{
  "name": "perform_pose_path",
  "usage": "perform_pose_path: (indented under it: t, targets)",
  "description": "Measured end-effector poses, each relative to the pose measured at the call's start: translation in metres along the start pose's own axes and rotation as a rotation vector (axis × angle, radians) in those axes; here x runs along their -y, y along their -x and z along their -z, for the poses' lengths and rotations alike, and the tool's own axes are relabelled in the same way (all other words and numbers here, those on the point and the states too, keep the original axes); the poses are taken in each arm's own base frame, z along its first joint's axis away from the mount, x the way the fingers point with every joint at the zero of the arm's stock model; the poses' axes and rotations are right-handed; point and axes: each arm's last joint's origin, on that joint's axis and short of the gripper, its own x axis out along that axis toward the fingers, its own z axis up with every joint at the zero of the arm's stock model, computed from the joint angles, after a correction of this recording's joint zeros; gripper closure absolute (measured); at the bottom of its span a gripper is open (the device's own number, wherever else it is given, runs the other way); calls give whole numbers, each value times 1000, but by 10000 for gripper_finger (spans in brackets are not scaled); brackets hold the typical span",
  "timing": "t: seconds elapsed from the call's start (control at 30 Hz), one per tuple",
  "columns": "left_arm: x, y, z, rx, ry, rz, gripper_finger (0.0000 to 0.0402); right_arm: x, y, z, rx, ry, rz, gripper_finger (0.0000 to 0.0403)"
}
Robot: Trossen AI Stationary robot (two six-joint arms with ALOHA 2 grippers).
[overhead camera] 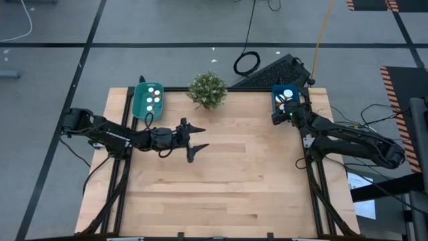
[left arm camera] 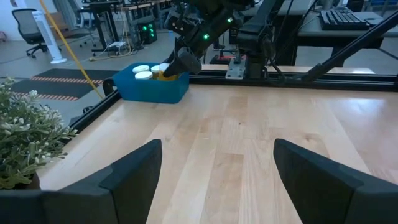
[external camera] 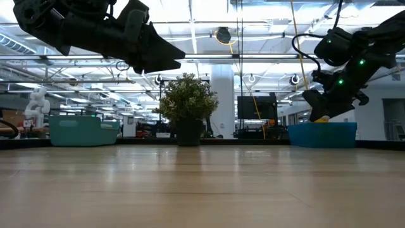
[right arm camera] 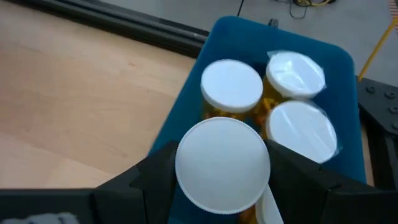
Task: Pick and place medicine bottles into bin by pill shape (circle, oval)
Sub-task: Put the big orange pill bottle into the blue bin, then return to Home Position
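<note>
- Right gripper (right arm camera: 222,186) jaws open around one white-capped orange medicine bottle (right arm camera: 222,165) above the blue plastic bin (right arm camera: 186,121); three more capped bottles stand inside, just beyond the jaws.
- Left gripper (overhead camera: 194,139) jaws spread apart, nothing between, over the wooden table (overhead camera: 221,187).
- Teal bin (overhead camera: 139,107) holds five bottles.

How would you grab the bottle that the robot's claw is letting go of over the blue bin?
By its round white cap, coming straight down from above. The bottle stands upright with other bottles crowding it inside the blue bin, so the cap's edge is the freest part. The right gripper comes at it on a slant instead.
</note>
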Motion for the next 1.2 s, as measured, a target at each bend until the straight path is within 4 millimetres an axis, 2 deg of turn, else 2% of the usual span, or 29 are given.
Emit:
perform_pose_path:
  t: [0.3,0.63,0.97,1.2]
  targets:
    - [0,0,-1,7,3,-1,92,-1,-1,-3,26,9,-9,137]
    - [0,0,-3,32,9,-2,92,-2,8,-15,121,-13,-77,135]
    - [-3,8,-18,103,22,-24,92,-11,39,-31,203,18,-485,138]
    - [-10,26,-36,135,55,-79,92,-23,65,-26,311,189,-642,163]
